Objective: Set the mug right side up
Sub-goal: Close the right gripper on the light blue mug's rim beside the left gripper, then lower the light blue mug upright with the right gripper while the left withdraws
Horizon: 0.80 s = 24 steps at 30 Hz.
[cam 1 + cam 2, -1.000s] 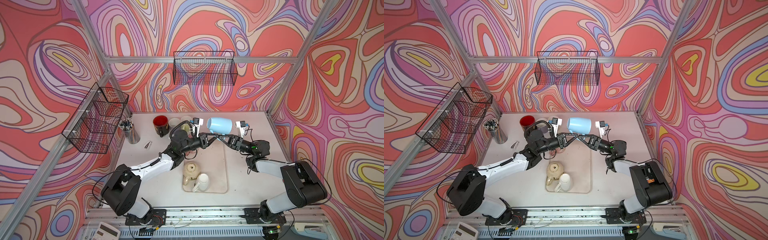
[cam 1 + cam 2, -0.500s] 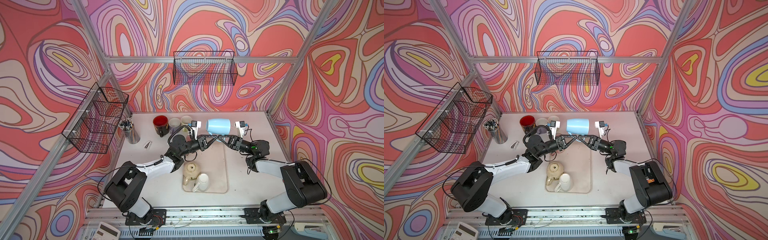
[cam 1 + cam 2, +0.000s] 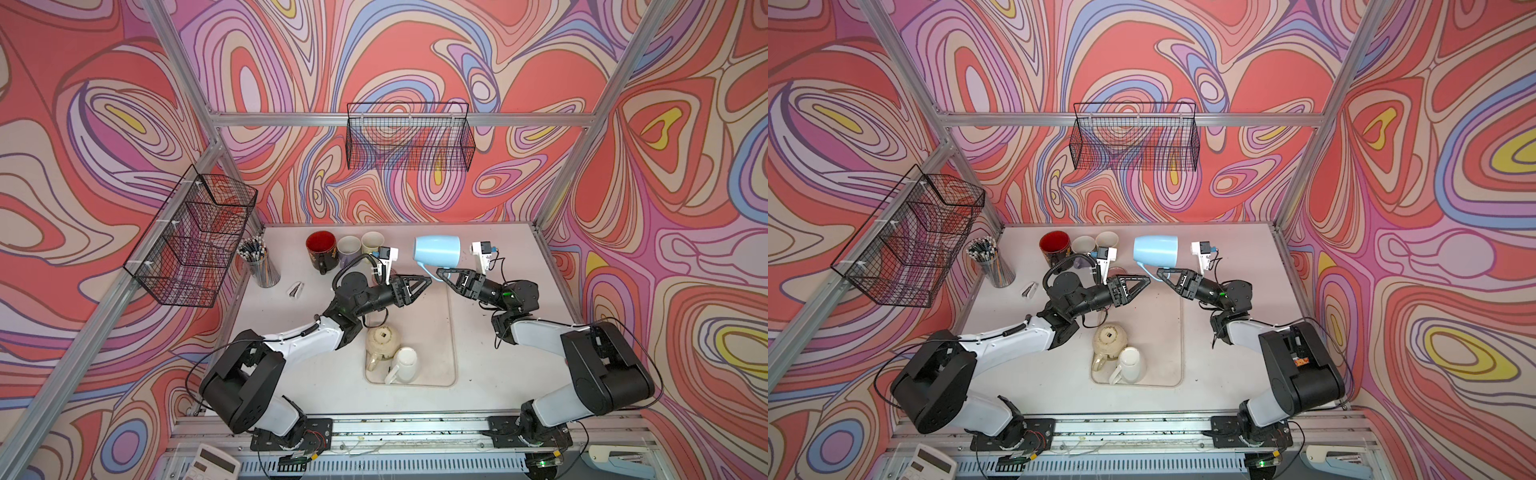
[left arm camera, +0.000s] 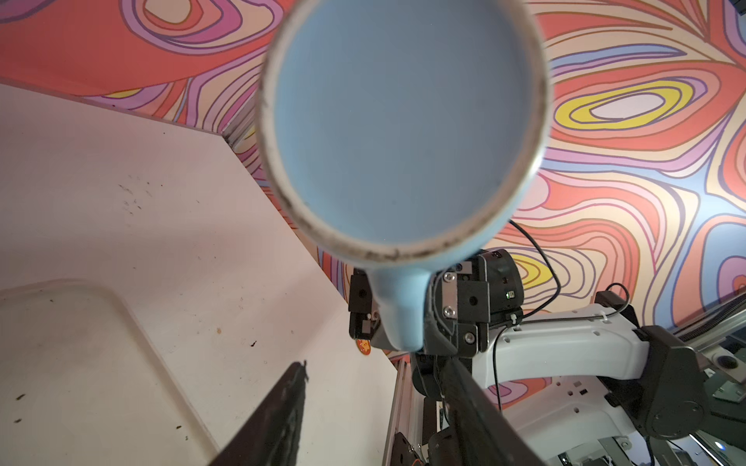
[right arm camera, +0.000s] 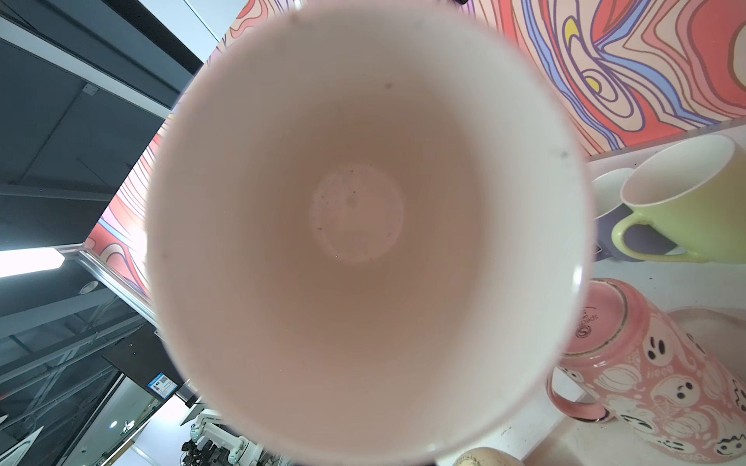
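The light blue mug hangs in the air over the back of the table, on its side. Its handle points down. Its base faces my left wrist camera and its white inside fills the right wrist view. My right gripper is shut on the mug's handle; its fingers are hidden in the right wrist view. My left gripper is open just left of the handle, with nothing between its fingers.
A red mug, a lilac mug and a pale yellow mug stand upright at the back. A pink ghost mug sits upside down. A tray holds a teapot and a white mug. A pencil cup stands left.
My left gripper has opened, let go of the mug's handle and drawn back a little. My right gripper has closed on the handle. The mug has hardly moved.
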Motion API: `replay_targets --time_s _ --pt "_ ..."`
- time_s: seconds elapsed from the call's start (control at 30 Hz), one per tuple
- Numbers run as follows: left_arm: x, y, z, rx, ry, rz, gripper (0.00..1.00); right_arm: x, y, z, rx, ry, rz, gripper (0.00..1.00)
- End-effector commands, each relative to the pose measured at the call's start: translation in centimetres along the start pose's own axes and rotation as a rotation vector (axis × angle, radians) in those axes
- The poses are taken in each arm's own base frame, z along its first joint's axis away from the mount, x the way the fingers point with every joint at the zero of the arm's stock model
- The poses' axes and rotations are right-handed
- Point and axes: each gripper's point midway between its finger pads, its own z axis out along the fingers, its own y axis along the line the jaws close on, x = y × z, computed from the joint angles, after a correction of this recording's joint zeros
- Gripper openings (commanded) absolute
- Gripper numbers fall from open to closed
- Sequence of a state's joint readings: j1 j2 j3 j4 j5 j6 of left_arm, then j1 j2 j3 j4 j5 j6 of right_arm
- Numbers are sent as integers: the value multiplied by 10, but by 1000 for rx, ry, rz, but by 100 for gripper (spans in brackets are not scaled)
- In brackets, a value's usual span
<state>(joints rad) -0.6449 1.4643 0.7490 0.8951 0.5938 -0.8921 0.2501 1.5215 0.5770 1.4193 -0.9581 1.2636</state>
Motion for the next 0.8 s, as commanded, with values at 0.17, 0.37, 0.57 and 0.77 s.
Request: replay_targets --time_s 0.17,0.37,0.57,0.77 --pt "-15 -15 -27 -100 -33 119 77 -10 -7 3 12 -29 -17 0" --pt "-21 -21 -49 -206 -36 199 84 -4 -48 4 190 21 26 0" --pt "-27 11 -82 -540 11 202 84 -1 -91 0 424 113 43 0" --pt "-31 17 -119 -741 41 239 84 -9 -130 -7 667 211 50 0"
